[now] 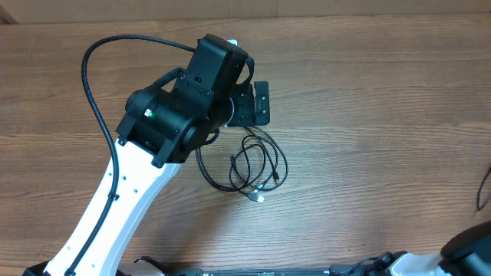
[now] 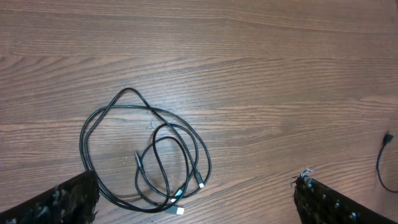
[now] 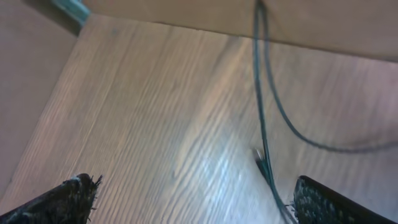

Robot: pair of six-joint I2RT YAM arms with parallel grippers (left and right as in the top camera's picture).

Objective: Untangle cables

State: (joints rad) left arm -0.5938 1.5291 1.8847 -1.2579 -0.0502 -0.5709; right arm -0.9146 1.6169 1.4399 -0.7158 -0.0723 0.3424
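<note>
The cables (image 1: 247,165) lie in one tangled heap of thin black loops on the wooden table, with pale plug ends at its near edge. In the left wrist view the cables (image 2: 146,155) sit toward the left, and one loop runs close to the left finger. My left gripper (image 1: 264,103) hangs just beyond the heap. It is the left gripper (image 2: 196,202), open, with nothing between its fingers (image 2: 68,199). My right gripper (image 3: 196,199) is open and empty over bare wood, and a thin dark cord (image 3: 263,124) passes beside its right finger (image 3: 336,199).
The left arm's thick black wiring (image 1: 92,100) arcs over the table's left side. Another black wire (image 1: 483,188) loops at the right edge, near the right arm's base (image 1: 468,245). A wall or board edge (image 3: 186,15) borders the table in the right wrist view.
</note>
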